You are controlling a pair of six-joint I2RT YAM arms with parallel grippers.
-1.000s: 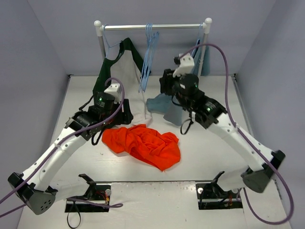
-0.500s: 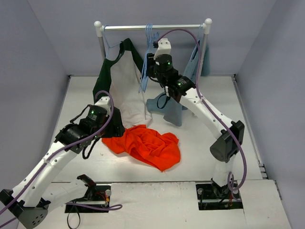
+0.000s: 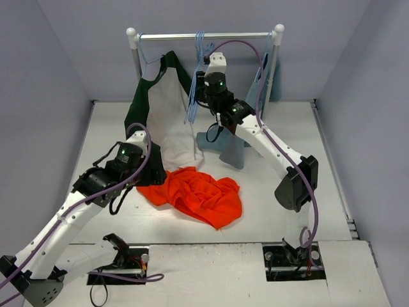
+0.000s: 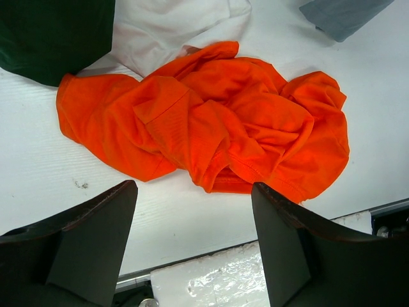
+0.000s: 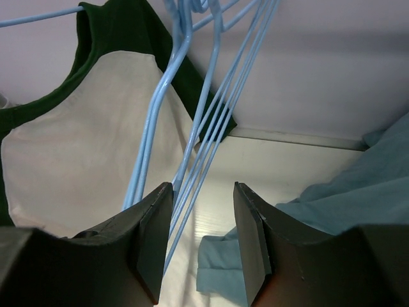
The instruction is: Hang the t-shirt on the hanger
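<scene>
Down on the white table (image 3: 287, 128), the bright orange-red soft fabric t-shirt (image 3: 201, 195) lies crumpled in a loose heap, near the front and roughly centred between the two arms. The left arm stretches in from its base at a low slant, elbow bent. The left gripper (image 3: 153, 173) sits at the heap's left edge. In the left wrist view its dark fingers (image 4: 96, 243) are spread wide, holding nothing, with the t-shirt (image 4: 211, 128) just beyond the tips.

The right arm reaches far back and up towards the metal rail with white end caps (image 3: 204, 36). The right gripper (image 3: 199, 94) is raised among the thin pale-blue triangular clothes hangers (image 3: 195, 96) that hang bunched there. From the right wrist, several hanger wires (image 5: 192, 128) run down into the gap between its parted fingers (image 5: 153, 236), which are not closed on them.

A dark green-and-white garment (image 3: 163, 109) hangs at the rail's left. A grey-blue garment (image 3: 233, 150) droops to the table on the right.
</scene>
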